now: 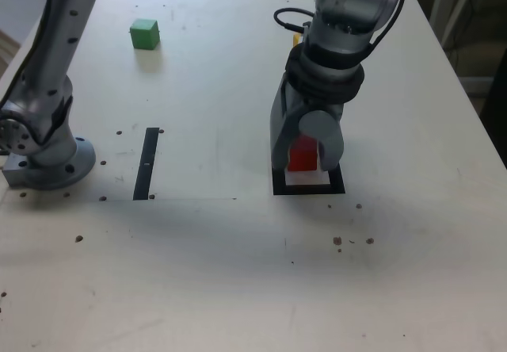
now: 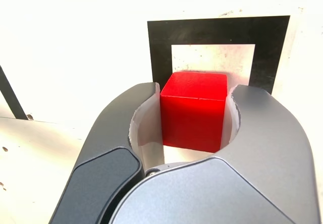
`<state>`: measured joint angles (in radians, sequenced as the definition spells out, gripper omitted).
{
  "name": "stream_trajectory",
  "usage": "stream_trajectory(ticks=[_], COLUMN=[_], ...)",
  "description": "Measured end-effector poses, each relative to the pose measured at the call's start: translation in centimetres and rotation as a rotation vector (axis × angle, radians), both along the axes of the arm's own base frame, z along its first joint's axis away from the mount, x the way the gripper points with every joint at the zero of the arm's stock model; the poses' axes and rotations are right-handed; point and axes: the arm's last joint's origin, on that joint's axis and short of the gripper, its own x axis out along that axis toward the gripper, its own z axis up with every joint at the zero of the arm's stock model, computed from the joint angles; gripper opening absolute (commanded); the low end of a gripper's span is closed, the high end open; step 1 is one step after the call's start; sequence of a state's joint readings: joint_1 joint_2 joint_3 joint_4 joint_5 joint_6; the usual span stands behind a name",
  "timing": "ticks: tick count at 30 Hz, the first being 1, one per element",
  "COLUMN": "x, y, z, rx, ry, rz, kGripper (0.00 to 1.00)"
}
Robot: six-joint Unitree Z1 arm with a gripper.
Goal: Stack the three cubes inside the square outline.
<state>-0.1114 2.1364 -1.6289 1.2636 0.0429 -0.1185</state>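
Gripper (image 2: 196, 89): pinches the red cube (image 2: 194, 120) between pale inner pads (image 2: 146, 128), one against each of two opposite sides; points down at the tabletop (image 1: 214, 273).
Red cube: sits within the span of the square outline (image 1: 337, 184) in the exterior view, bare pale centre visible beside it; overlaps the frame's opening in the wrist view. Contact with the surface: cannot tell.
Yellow cube (image 1: 297, 40): shows only as a sliver behind the arm (image 1: 337, 43), farther back than the outline.
Green cube (image 1: 144, 35): rests alone toward the far edge, at the exterior view's left.
Black strip (image 1: 146, 166): lies flat between arm base (image 1: 55, 166) and outline, well apart from the outline.
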Motion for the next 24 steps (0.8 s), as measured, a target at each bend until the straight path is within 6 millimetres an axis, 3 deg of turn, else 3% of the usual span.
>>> stream_trajectory(ticks=[9, 10, 11, 12, 15, 18, 24], x=[0.4, 0.5, 0.5, 0.4, 0.2, 0.1, -0.4], y=[0.1, 0.1, 0.2, 0.3, 0.4, 0.4, 0.6], z=[-1.1, -1.1, -1.2, -1.2, -1.3, -1.3, 0.0], rx=[0.0, 0.0, -0.001, -0.001, -0.003, 0.002, 0.032], ry=[0.003, 0.001, 0.001, 0.001, 0.007, 0.011, -0.02], rz=[0.003, 0.004, 0.003, 0.003, -0.001, -0.002, -0.016], kGripper=[0.29, 0.36, 0.46, 0.63, 0.9, 0.99, 0.99])
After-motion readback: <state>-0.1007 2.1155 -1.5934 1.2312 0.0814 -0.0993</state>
